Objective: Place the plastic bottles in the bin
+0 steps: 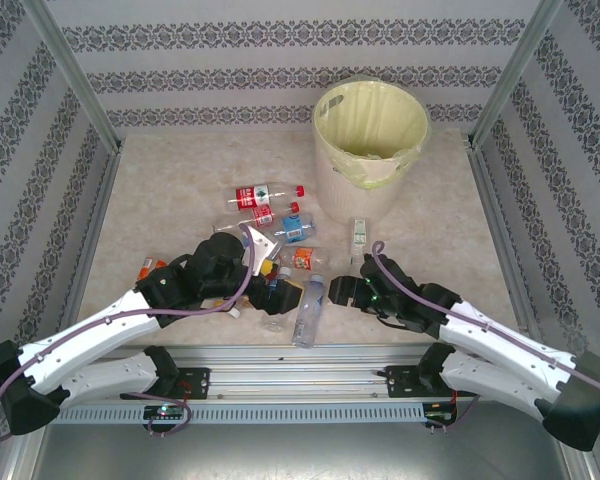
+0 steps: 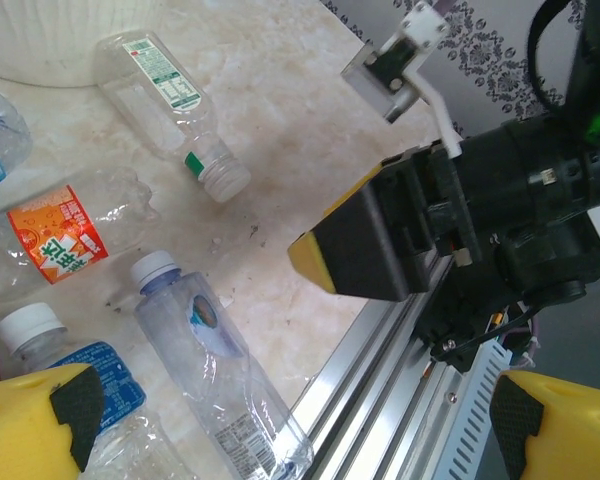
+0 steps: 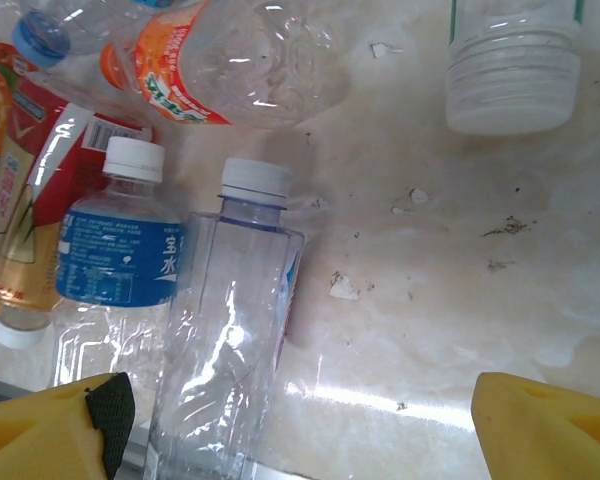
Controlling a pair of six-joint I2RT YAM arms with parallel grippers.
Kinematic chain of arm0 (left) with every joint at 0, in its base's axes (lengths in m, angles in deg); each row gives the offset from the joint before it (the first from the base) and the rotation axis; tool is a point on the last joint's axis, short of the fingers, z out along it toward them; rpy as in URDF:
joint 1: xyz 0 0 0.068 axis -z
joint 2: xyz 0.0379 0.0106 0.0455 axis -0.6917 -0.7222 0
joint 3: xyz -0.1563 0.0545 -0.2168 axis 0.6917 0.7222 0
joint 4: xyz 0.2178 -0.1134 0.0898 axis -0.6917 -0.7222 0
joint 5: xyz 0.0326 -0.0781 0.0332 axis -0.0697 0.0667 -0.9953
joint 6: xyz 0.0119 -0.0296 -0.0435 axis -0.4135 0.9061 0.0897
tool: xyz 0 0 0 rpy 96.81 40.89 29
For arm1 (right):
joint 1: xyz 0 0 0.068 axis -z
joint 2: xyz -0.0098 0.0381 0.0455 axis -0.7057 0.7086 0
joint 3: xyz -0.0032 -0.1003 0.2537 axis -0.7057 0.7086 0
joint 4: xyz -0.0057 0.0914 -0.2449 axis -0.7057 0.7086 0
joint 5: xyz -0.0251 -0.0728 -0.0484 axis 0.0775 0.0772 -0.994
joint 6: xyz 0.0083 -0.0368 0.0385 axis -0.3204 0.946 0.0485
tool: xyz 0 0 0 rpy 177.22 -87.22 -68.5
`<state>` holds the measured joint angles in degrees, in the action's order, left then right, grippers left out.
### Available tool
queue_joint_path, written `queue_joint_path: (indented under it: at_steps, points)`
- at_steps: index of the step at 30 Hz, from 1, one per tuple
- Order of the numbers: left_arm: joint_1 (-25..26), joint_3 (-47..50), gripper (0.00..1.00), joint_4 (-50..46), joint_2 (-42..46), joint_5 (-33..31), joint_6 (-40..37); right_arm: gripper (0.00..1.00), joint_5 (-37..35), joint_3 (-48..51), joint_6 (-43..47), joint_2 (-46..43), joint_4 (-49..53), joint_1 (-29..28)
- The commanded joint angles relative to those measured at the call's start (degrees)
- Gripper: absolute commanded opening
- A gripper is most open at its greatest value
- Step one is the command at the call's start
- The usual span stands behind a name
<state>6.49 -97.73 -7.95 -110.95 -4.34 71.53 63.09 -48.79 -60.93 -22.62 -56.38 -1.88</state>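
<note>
Several plastic bottles lie in a heap mid-table, in front of the pale-yellow bin (image 1: 370, 140). A clear bottle (image 1: 310, 310) with a white cap lies nearest the front rail, between the two arms. My left gripper (image 1: 270, 288) is open just left of it, and in the left wrist view the clear bottle (image 2: 215, 375) lies between the yellow fingers (image 2: 40, 415), untouched. My right gripper (image 1: 338, 292) is open just right of it. In the right wrist view the clear bottle (image 3: 225, 340) lies close to the left finger (image 3: 60, 430), beside a blue-labelled bottle (image 3: 120, 265).
An orange-labelled bottle (image 1: 302, 258), a red-labelled one (image 1: 267, 195) and a green-labelled one (image 1: 359, 238) lie further back. An orange bottle (image 1: 148, 268) lies left of the left arm. The aluminium front rail (image 1: 300, 355) runs just in front of the clear bottle's base. Patterned walls close three sides.
</note>
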Motion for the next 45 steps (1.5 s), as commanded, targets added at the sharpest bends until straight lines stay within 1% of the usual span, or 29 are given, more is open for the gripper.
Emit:
queue_joint_path:
  at_steps: [1,4,6,13,16,20,25,30,33,39,43,45]
  points:
    - [0.5,0.9,1.00,4.9,-0.9,-1.1,0.8,0.88,1.4,0.3,-0.1,3.3,-6.6,-0.8]
    - [0.5,-1.0,1.00,4.6,-2.8,-1.1,0.0,0.88,3.6,-1.9,1.0,7.5,-7.7,-1.3]
    - [0.5,-1.4,1.00,5.6,-2.8,-0.6,0.2,0.88,3.5,-3.0,1.3,10.0,-8.8,-2.6]
    - [0.5,0.2,1.00,5.7,3.0,-0.1,0.8,0.87,0.5,-5.8,-3.2,17.8,-11.6,-7.6]
    - [0.5,1.6,1.00,6.8,5.1,-0.6,1.3,0.85,-0.1,-6.3,-4.9,19.9,-12.1,-8.1]
    - [0.5,1.2,1.00,7.3,5.3,-1.5,0.9,0.82,0.0,-8.2,-5.4,23.4,-11.5,-8.1]
    - [0.5,3.2,1.00,12.1,7.1,-2.3,3.4,0.78,-0.3,-7.6,-7.3,24.6,-12.2,-8.3]
    - [0.5,3.3,1.00,9.1,8.6,-4.5,3.0,0.76,0.4,-7.4,-7.4,26.3,-12.6,-8.4]
    - [0.5,3.5,1.00,8.9,8.9,-5.9,2.9,0.76,0.7,-8.2,-6.9,27.6,-12.8,-8.4]
    - [0.5,3.5,1.00,8.6,8.3,-5.9,3.0,0.75,1.1,-9.0,-6.8,30.6,-13.5,-8.2]
    - [0.5,3.0,1.00,8.1,7.5,-6.2,2.5,0.72,1.3,-9.3,-6.6,31.7,-14.0,-8.0]
    - [0.5,2.8,1.00,8.1,7.1,-6.2,2.0,0.69,0.7,-9.2,-6.2,31.7,-13.5,-7.7]
